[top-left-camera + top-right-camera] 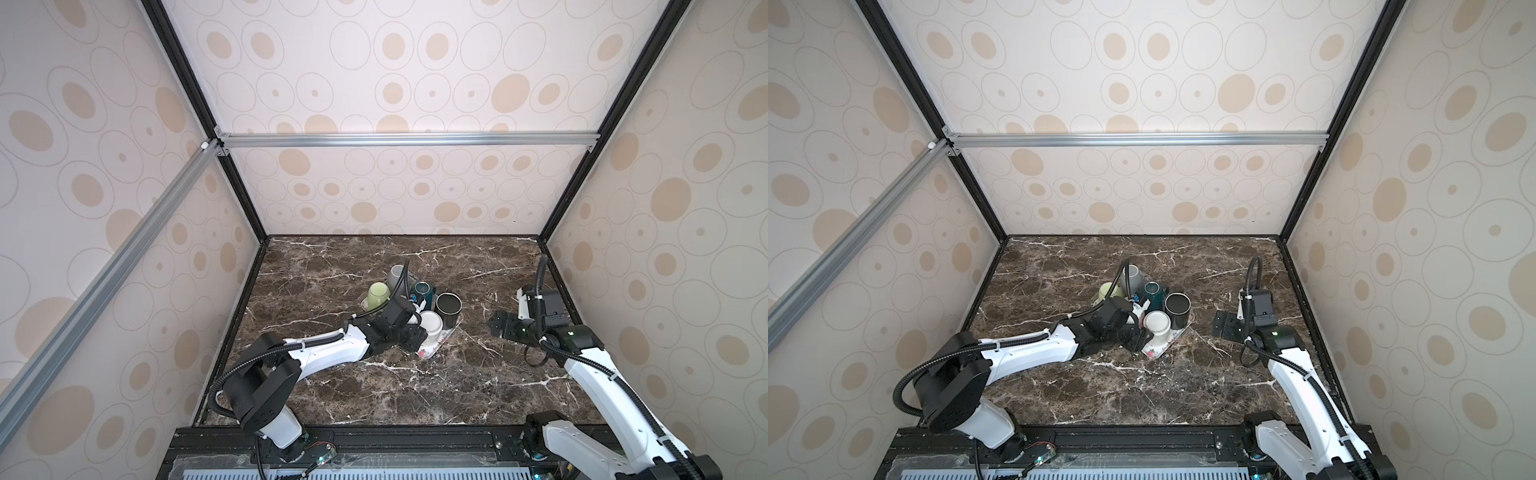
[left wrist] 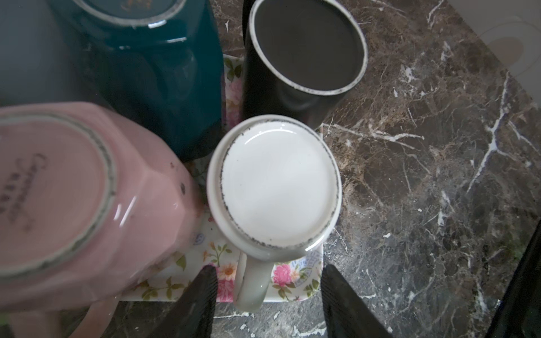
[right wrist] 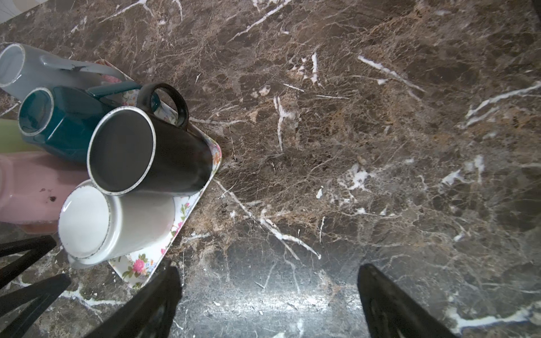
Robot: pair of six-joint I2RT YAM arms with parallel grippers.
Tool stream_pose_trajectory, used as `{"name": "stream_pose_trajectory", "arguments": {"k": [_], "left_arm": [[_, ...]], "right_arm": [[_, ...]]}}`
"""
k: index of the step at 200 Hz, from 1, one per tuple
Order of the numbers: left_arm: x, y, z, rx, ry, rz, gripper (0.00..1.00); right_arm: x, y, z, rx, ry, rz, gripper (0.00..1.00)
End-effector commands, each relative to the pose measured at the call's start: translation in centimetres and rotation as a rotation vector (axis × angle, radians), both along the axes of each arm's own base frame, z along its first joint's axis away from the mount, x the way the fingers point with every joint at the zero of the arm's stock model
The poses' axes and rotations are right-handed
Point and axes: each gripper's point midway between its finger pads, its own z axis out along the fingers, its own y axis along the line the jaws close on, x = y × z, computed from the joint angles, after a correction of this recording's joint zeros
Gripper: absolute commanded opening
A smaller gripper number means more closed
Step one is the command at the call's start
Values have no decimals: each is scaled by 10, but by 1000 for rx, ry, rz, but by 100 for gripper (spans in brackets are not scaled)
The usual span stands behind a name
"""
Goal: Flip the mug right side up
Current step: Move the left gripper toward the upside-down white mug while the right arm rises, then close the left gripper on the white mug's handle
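Note:
A white mug stands bottom up on the near corner of a floral tray. Its handle points toward my left gripper. That gripper is open, and its two black fingers straddle the handle with a gap on each side. My right gripper hangs open and empty over bare marble to the right of the tray.
On the same tray, crowded together bottom up, stand a black mug, a teal mug, a pink mug, a green mug and a grey mug. Patterned walls enclose the dark marble table.

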Motion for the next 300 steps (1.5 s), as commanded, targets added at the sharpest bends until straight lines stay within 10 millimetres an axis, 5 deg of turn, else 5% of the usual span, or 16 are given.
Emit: {"name": "stream_pose_trajectory", "arguments": {"k": [1, 33, 123, 239, 300], "left_arm": [[3, -6, 8, 26, -20, -12, 55], [9, -4, 4, 95, -21, 19, 47], [-3, -6, -2, 173, -9, -38, 48], [10, 0, -16, 288, -41, -35, 37], [17, -5, -14, 308, -41, -34, 23]], "right_arm": [[-9, -4, 2, -29, 9, -6, 97], [-14, -9, 3, -45, 15, -18, 97], [-20, -13, 1, -55, 28, -39, 97], [-23, -14, -7, -48, 48, -57, 97], [-23, -13, -11, -44, 54, -60, 97]]}}
